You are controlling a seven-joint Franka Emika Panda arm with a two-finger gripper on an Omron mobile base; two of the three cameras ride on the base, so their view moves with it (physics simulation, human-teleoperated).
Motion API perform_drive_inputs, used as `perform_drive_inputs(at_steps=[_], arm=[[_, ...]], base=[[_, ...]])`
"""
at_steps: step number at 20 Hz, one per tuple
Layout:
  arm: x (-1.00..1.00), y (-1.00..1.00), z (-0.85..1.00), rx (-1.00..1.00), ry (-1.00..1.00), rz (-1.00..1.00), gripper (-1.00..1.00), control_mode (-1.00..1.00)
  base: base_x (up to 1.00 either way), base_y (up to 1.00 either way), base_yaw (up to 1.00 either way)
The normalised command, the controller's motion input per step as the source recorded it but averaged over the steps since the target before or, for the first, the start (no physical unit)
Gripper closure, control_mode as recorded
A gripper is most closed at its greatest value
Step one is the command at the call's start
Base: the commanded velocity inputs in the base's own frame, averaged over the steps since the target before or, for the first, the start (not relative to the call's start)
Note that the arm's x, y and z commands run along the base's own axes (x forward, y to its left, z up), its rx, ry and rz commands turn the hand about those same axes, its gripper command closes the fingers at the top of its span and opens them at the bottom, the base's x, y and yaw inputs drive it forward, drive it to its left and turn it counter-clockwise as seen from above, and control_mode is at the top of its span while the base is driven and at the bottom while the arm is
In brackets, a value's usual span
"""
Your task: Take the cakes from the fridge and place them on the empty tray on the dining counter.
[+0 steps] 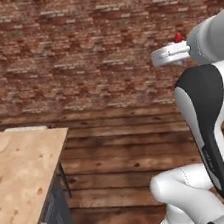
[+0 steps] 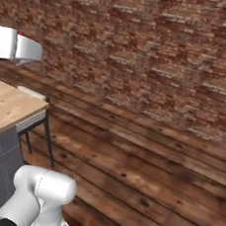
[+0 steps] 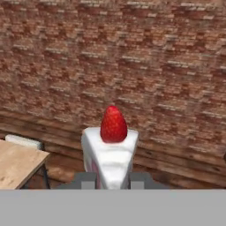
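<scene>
The tool (image 3: 113,180) pinched the white strawberry-topped cake slice (image 3: 110,159) upright at its base, carried high, likely for transport toward the tabletop (image 1: 16,173).

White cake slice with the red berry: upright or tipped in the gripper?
Upright: the white cake slice stands between the gripper fingertips, red berry on top.

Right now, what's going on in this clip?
The robot arm is carrying the white cake slice with the red berry on top, clamped between the fingers of its gripper. The slice is held up in the air in front of a brick wall, over a wood plank floor. A wood-topped counter sits off to the left. The slice is in transit, not yet set down.
</scene>
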Motion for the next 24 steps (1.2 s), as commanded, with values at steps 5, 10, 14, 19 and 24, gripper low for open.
perform_drive_inputs(at_steps=[5, 10, 14, 19, 24], arm=[[0.00, 0.00, 0.00, 0.00, 0.00, 0.00, 1.00, 1.00], [0.00, 0.00, 0.00, 0.00, 0.00, 0.00, 1.00, 1.00], [0.00, 0.00, 0.00, 0.00, 0.00, 0.00, 1.00, 1.00], [0.00, 0.00, 0.00, 0.00, 0.00, 0.00, 1.00, 1.00], [0.00, 0.00, 0.00, 0.00, 0.00, 0.00, 1.00, 1.00]], base=[[1.00, -0.23, 0.37], [1.00, -0.25, 0.41], [1.00, -0.24, 0.41], [1.00, -0.28, 0.43], [1.00, -0.23, 0.45]])
